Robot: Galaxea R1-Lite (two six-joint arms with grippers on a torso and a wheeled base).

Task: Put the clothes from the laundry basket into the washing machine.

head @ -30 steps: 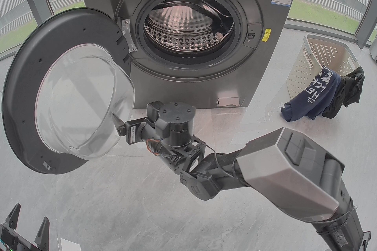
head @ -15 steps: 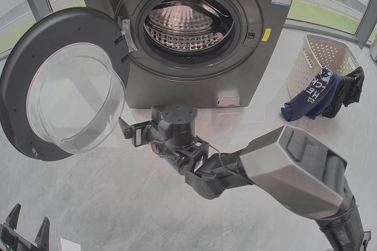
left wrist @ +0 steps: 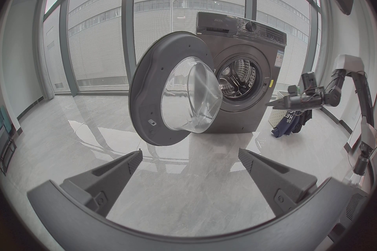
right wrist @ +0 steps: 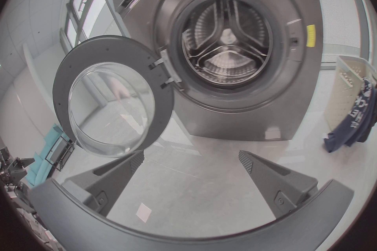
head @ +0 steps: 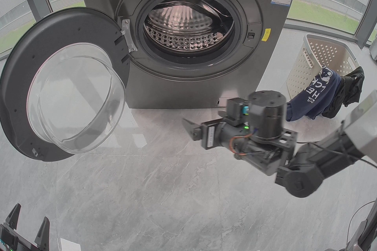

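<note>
Gaping wide w/ nothing held: right fingers (right wrist: pixel 275 181) facing washing machine (right wrist: pixel 251 118), left fingers (left wrist: pixel 275 181) too.

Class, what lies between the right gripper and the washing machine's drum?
Only bare floor and the machine's lower front, seen in the head view, between the right gripper and the drum.

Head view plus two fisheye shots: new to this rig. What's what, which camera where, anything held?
A two-armed robot. The head view looks down from its head: a washing machine, door swung open, drum empty; on the floor to the robot's right a laundry basket with a navy shirt and a black garment draped over its rim. Each fisheye shot comes from a wrist camera; the two dark prongs in front are that arm's fingers. The right gripper hangs before the machine, the left gripper low on the robot's left. Both are open, holding nothing.
</note>
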